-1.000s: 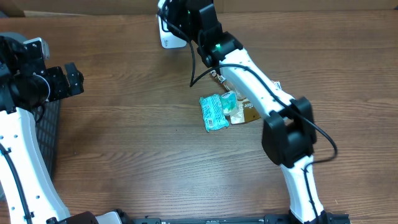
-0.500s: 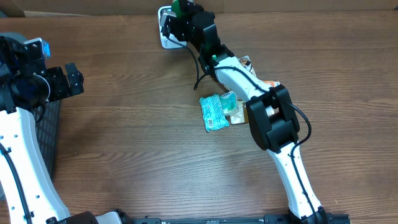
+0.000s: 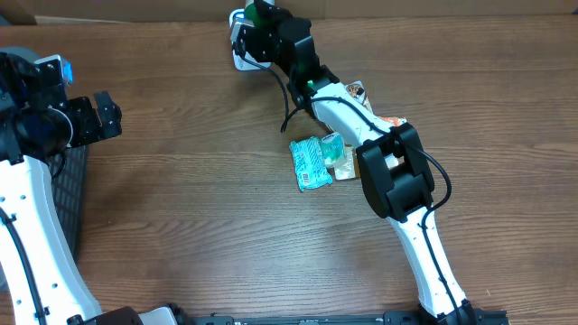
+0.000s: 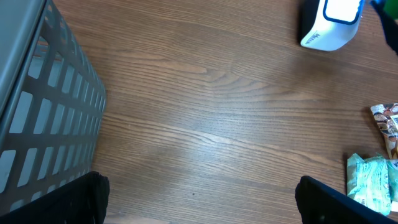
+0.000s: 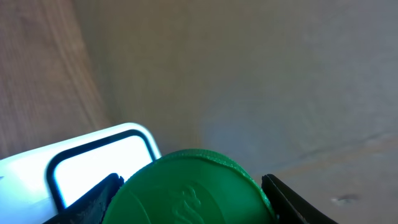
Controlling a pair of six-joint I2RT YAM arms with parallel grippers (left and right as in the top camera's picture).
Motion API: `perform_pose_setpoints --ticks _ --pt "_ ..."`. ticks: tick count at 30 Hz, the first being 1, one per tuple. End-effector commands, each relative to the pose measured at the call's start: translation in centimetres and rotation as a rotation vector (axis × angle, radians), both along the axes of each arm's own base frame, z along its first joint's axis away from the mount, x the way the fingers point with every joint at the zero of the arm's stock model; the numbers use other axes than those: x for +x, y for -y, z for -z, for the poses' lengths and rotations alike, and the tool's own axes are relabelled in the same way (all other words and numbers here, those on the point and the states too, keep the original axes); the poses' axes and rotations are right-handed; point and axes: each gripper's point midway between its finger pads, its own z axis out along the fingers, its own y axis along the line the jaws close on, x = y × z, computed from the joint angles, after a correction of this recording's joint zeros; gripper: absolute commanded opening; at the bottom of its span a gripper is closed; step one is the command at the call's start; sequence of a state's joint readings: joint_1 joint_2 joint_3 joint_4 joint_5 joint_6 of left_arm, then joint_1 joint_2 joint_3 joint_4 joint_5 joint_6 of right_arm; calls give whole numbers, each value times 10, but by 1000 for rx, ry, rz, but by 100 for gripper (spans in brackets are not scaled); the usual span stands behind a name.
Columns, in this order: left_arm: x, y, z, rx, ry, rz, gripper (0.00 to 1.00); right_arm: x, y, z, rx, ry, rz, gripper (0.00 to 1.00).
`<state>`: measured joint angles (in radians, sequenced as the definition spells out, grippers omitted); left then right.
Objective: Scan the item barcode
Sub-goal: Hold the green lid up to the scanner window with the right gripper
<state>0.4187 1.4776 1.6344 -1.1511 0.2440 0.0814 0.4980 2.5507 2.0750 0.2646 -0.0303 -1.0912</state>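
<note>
Right gripper point(image 3: 260, 25), mine, at the far side: jaws partly closed, clamped on a green round item point(image 5: 193, 186). Wooden table point(image 3: 199, 235). Grey basket point(image 3: 74, 194) stands at the left edge, near my left gripper point(image 3: 112, 115), whose jaws are spread wide and hold nothing. White scanner point(image 3: 238, 56) at the far edge, just beside the held item. Teal packet point(image 3: 310, 162) mid-table, among smaller packets point(image 3: 358, 89).

- A brown wooden tabletop point(image 3: 181, 199) with fine, straight grain fills almost all of the overhead view.
- Past its far edge stands a plain beige surface point(image 5: 249, 74); whether it is wall or board cannot be told.
- A grey slatted crate point(image 4: 37, 124) stands at the tabletop's left edge.
- The light is soft and even, with a pale sheen on the wood.
</note>
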Motion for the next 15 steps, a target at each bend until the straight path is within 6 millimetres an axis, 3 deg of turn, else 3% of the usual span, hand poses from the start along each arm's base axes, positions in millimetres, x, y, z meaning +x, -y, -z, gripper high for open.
perform_pose_setpoints --ticks 1,9,12,15 --pt "2 2 0 -1 4 19 100 -10 -10 -53 89 35 -25 56" --pt "2 2 0 -1 4 19 100 -38 3 -143 455 -175 11 58" --pt "2 2 0 -1 4 19 100 -65 4 -166 569 -356 -20 58" --pt "3 3 0 -1 4 20 100 -98 8 -174 667 -596 -31 51"
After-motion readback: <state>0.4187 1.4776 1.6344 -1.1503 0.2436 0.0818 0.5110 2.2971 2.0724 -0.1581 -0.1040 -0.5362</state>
